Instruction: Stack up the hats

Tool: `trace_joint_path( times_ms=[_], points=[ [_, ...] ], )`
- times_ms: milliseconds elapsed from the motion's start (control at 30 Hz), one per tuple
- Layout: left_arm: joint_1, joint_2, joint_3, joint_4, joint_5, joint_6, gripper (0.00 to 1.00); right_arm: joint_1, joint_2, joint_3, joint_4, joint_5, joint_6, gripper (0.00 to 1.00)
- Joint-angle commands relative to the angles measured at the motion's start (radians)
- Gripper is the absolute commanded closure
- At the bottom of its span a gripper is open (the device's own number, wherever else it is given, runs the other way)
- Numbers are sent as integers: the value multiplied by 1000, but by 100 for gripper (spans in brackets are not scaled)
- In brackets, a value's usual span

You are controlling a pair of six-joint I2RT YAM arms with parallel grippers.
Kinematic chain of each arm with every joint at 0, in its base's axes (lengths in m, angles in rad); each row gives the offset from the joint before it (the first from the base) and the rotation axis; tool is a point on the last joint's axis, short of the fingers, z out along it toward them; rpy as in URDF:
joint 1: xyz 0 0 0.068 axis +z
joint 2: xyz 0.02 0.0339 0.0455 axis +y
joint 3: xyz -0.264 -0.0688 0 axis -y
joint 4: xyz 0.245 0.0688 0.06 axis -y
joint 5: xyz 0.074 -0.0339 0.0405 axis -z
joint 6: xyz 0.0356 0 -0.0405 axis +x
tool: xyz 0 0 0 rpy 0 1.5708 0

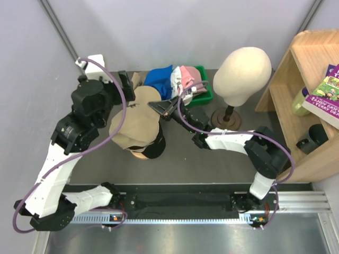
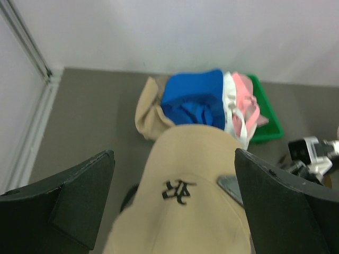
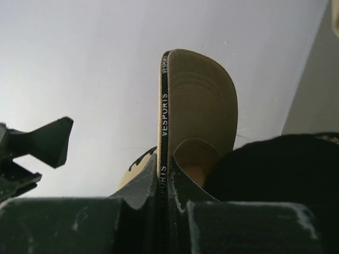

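A tan hat [image 1: 133, 124] with a black logo [image 2: 179, 190] is held over a black hat [image 1: 152, 148] on a head stand. My right gripper [image 1: 162, 107] is shut on the tan hat's rim; the right wrist view shows its jaws [image 3: 165, 169] pinching the sweatband, with the black hat [image 3: 275, 180] beside it. My left gripper [image 1: 127, 87] is open, its fingers [image 2: 85, 196] above and to the left of the tan hat without touching it. Behind lie a khaki-brown hat [image 2: 151, 106], a blue hat [image 2: 193, 98], a white hat [image 2: 231, 108] and a pink hat [image 2: 246, 95].
The pile of hats leans on a green bin [image 1: 204, 91] at the back. A cream mannequin head [image 1: 242, 69] on a round stand [image 1: 226, 117] is to the right. A wooden shelf [image 1: 296, 79] with a book [image 1: 326, 95] stands at far right.
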Motion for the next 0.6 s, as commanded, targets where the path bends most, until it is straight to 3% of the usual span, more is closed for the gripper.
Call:
trace_joint_path(
  times_ms=[0,367,567],
  points=[
    [0,-86,-133,8,50,-119,1,-12,52,-19,136,-34,21,100],
    [0,-267,-360,-85,70,-262,1,-45,79,-123,178,24,51,100],
    [0,-307,-434,-64,73,-274,1,-39,102,-65,106,61,13,100]
  ],
)
